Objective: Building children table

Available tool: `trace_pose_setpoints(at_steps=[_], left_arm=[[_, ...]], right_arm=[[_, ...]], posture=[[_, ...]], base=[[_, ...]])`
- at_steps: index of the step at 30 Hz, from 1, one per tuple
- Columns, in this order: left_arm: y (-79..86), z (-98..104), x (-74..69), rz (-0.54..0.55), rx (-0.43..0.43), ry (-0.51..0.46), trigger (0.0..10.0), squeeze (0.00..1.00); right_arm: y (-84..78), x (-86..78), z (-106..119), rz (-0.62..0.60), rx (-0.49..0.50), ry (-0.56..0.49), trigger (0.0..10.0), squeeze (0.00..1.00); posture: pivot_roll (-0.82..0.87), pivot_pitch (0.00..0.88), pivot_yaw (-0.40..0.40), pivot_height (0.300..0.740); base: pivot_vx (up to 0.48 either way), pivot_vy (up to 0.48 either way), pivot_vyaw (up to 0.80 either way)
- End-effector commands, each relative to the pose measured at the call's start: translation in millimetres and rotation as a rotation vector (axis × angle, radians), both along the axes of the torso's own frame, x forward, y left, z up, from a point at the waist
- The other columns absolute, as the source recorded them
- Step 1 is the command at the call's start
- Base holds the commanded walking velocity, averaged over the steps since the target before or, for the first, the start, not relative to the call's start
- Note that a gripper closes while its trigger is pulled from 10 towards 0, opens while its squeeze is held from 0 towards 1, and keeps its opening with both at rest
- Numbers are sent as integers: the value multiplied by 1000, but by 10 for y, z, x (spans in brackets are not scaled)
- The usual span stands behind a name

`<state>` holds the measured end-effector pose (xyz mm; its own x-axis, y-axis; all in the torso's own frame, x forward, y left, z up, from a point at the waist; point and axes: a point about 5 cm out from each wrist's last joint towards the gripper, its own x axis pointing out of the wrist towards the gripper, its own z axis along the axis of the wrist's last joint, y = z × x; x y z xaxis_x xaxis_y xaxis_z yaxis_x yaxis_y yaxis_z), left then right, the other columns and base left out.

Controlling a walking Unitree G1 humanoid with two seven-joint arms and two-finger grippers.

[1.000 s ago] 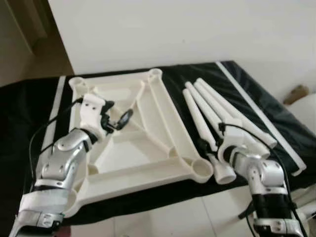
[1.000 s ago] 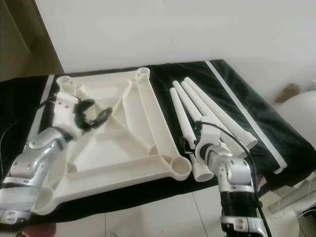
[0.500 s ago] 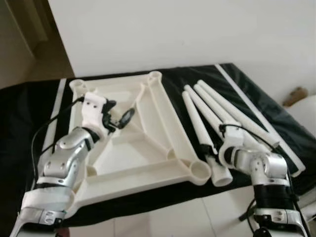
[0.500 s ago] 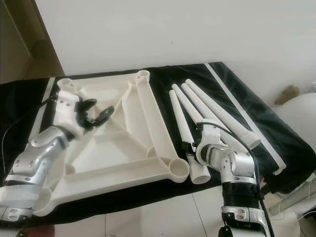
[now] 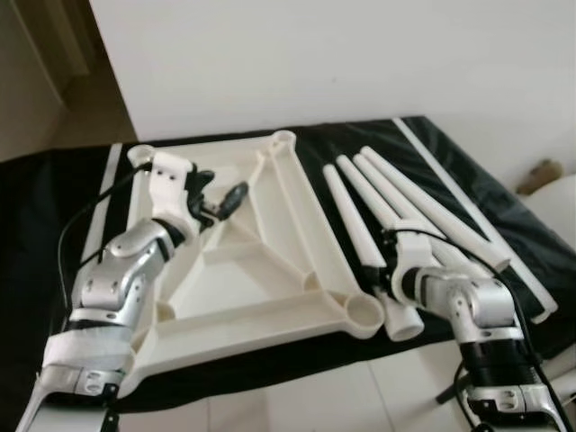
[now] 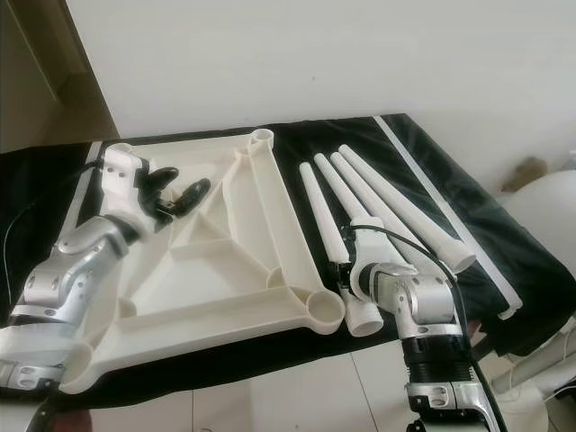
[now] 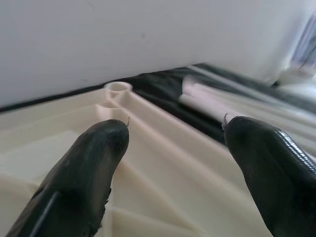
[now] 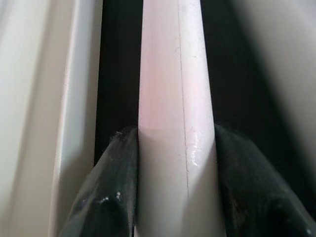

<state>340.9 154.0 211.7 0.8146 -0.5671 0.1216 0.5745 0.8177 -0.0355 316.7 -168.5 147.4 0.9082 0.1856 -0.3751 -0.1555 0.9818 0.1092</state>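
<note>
A cream plastic table top [image 5: 270, 261] lies upside down on a black cloth, with round leg sockets at its corners, one at the near right [image 5: 364, 310]. Several white tapered legs [image 5: 423, 202] lie side by side to its right. My right gripper [image 5: 380, 270] is shut on the leftmost leg [image 5: 351, 211] near its wide end; in the right wrist view the leg [image 8: 173, 98] sits tight between both fingers [image 8: 108, 197]. My left gripper [image 5: 220, 200] hovers open over the far left part of the table top, with nothing between its fingertips [image 7: 103, 143].
The black cloth [image 5: 36, 207] has white stripes along its left and right sides. A white wall [image 5: 315, 54] stands close behind. Pale floor tiles [image 5: 315, 405] lie at the front edge, and a white rounded object [image 6: 540, 216] stands at the right.
The left gripper has moved toward the far side of the table top. The held leg's thin end has swung slightly left, away from the other legs.
</note>
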Motion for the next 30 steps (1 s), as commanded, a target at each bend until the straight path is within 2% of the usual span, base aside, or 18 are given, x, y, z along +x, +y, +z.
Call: trace_pose_setpoints(at_steps=[1,2,6,8,11,14,15,17,21,23,24,25,28,30], left_arm=[[-65,47,23,-110,-45,23,10000,0],[-77,70,61,-102,-67,39,10000,0],[-96,112,136,-103,-93,75,10000,0],[-127,170,201,-112,-108,89,10000,0],[-161,229,259,-111,-120,93,10000,0],[-255,270,336,-110,-94,105,10000,0],[-255,270,336,-110,-94,105,10000,0],[-319,262,400,-85,-30,106,10000,0],[-353,259,460,-55,6,115,10000,0],[-463,329,510,-67,39,102,10000,0],[-463,329,510,-67,39,102,10000,0],[-584,444,540,-93,50,80,10000,0],[-612,504,559,-78,59,54,10000,0],[-652,616,591,-64,44,27,10000,0]], right_arm=[[-41,58,380,-31,7,-276,10000,0],[-48,64,452,-36,-2,-340,10000,0],[-25,75,511,-2,44,-377,10000,0],[27,40,633,54,152,-466,10000,0],[79,8,699,103,202,-515,10000,0],[263,-60,716,212,258,-580,10000,0],[263,-60,716,212,258,-580,10000,0],[417,-127,708,304,241,-630,10000,0],[515,-177,707,365,239,-658,10000,0],[601,-208,672,407,260,-652,10000,0],[601,-208,672,407,260,-652,10000,0],[675,-238,634,468,261,-640,10000,0],[688,-238,622,480,261,-634,10000,0],[701,-220,590,487,251,-621,10000,0]], posture=[[-41,24,25,740],[-41,24,26,740],[-42,24,28,740],[-44,24,32,740],[-44,24,31,740],[-46,24,31,740],[-46,24,31,740],[-43,20,28,740],[-43,18,27,740],[-38,17,23,740],[-38,17,23,740],[-35,13,24,740],[-31,13,23,740],[-31,12,25,740]], base=[[0,0,0],[0,0,0],[0,0,0],[0,0,0],[0,0,0],[0,0,0],[0,0,0],[0,0,0],[0,0,0],[0,0,0],[0,0,0],[0,0,0],[0,0,0],[0,0,0]])
